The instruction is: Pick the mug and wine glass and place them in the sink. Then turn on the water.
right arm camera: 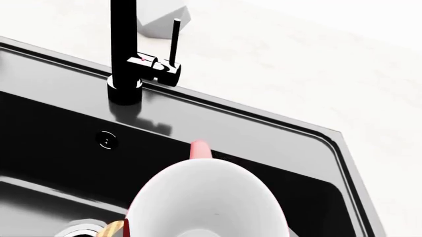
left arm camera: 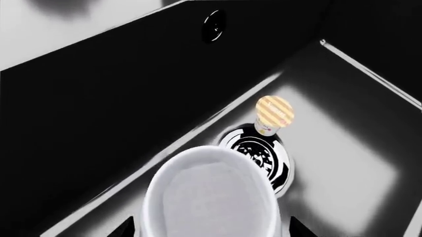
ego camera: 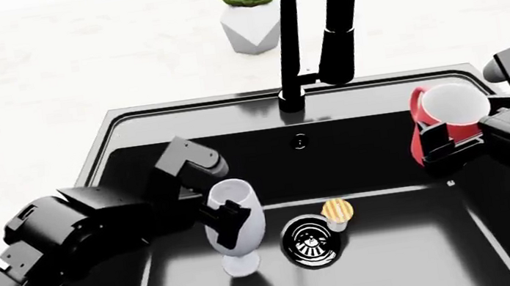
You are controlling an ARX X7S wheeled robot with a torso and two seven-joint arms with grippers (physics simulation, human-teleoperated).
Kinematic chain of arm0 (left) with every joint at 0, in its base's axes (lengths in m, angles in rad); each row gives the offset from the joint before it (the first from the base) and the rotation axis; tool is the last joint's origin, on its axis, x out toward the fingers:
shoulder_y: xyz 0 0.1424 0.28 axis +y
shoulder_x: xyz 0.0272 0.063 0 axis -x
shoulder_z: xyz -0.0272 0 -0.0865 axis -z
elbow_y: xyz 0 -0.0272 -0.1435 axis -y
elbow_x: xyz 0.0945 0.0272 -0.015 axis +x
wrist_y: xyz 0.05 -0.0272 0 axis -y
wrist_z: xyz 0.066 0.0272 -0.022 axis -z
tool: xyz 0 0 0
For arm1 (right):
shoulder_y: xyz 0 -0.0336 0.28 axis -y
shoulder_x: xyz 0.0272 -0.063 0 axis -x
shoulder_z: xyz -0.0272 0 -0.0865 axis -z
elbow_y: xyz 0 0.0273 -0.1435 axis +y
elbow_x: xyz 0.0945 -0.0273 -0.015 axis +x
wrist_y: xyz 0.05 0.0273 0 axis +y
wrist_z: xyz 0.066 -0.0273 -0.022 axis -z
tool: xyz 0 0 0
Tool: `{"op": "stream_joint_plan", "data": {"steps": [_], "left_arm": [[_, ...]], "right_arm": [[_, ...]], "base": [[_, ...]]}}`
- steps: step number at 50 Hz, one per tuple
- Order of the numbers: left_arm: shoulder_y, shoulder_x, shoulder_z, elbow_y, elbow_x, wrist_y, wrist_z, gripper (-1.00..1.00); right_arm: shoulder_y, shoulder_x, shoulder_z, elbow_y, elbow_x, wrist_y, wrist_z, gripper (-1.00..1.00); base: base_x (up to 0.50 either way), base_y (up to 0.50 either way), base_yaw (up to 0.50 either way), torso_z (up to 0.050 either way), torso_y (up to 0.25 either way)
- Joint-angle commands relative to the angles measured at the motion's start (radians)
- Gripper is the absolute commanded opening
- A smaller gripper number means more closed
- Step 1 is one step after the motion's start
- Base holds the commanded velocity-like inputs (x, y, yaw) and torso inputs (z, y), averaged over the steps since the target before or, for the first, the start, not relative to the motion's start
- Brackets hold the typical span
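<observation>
Your left gripper is clamped on the wine glass, an opaque pale tulip shape standing upright with its round foot on the floor of the sink, just beside the chrome drain. A small yellow striped stopper sits at the drain's edge. Your right gripper grips the mug (glossy red, white inside) above the basin's right side. No writing is legible.

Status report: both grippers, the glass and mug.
Left gripper shut on wine glass, foot on sink floor. Right gripper holds mug above basin. Small yellow-topped item beside drain.
</observation>
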Motion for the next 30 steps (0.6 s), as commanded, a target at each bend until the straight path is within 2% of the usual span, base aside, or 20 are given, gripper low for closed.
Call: {"op": "stream_joint_plan", "data": {"steps": [1, 30], "left_arm": [[0.011, 0.008, -0.005, -0.022, -0.009, 0.015, -0.003, -1.00], [0.052, 0.017, 0.021, -0.049, 0.019, 0.045, 0.017, -1.00]], "right_arm": [[0.008, -0.001, -0.003, 0.001, -0.029, -0.002, -0.016, -1.00], [-0.004, -0.002, -0.012, 0.006, -0.035, -0.018, -0.017, -1.00]], "base": [[0.00, 0.00, 0.00, 0.000, 0.000], [0.00, 0.00, 0.00, 0.000, 0.001]]}}
